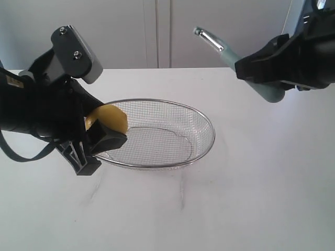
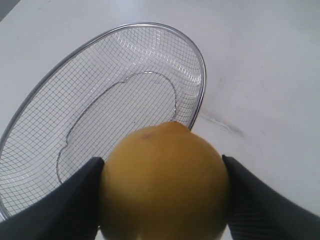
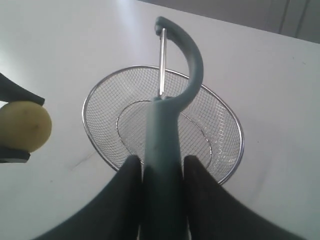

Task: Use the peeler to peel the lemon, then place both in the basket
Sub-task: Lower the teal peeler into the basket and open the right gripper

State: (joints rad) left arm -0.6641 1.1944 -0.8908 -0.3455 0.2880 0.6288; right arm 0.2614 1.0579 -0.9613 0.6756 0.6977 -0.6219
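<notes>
The left fingers are closed partway around the lemon, one pad pressed to each side, and hold it over the left edge of the basket. The basket sits on the white table. Farther right and higher, the right fingers clamp the teal handle of the peeler, its blade end raised up and leftward.

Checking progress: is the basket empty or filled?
Empty: only bare mesh shows in the basket. Left gripper holds the lemon, right gripper the peeler.
</notes>
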